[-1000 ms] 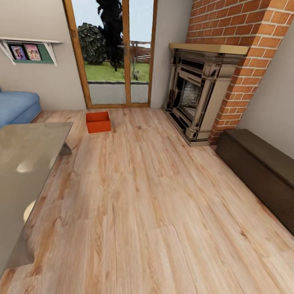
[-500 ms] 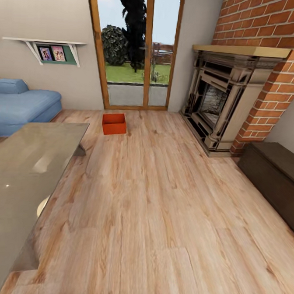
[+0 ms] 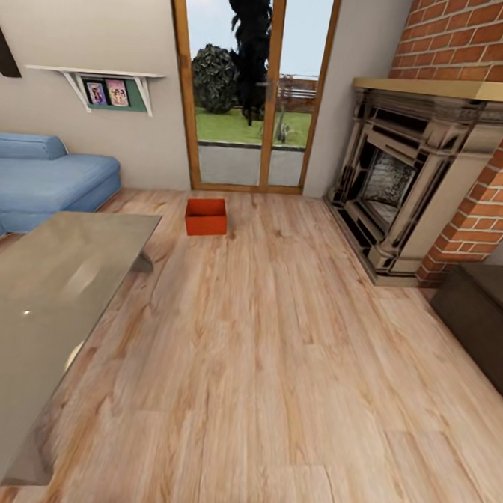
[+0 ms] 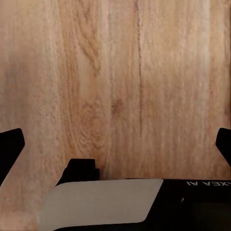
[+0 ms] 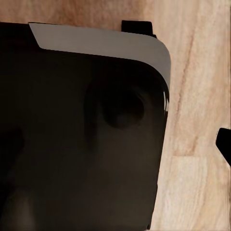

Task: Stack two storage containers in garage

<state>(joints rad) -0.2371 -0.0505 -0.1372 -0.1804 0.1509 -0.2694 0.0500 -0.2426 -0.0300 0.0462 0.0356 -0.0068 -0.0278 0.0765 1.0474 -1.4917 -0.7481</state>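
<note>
Swinging left since a second ago, the head camera now centres the wood-framed glass doors (image 3: pixel 255 87) and shows more of the blue sofa (image 3: pixel 46 181), while the brick fireplace (image 3: pixel 405 195) sits nearer the right edge. One orange-red storage container (image 3: pixel 206 217) stands on the light wood plank floor (image 3: pixel 274 358) just before the doors, beyond the far corner of a glass-topped desk (image 3: pixel 45 305). Left hand (image 4: pixel 115 147) hangs released, its dark fingertips (image 4: pixel 9 147) wide apart over bare planks; the right hand (image 5: pixel 224 144) is released too.
</note>
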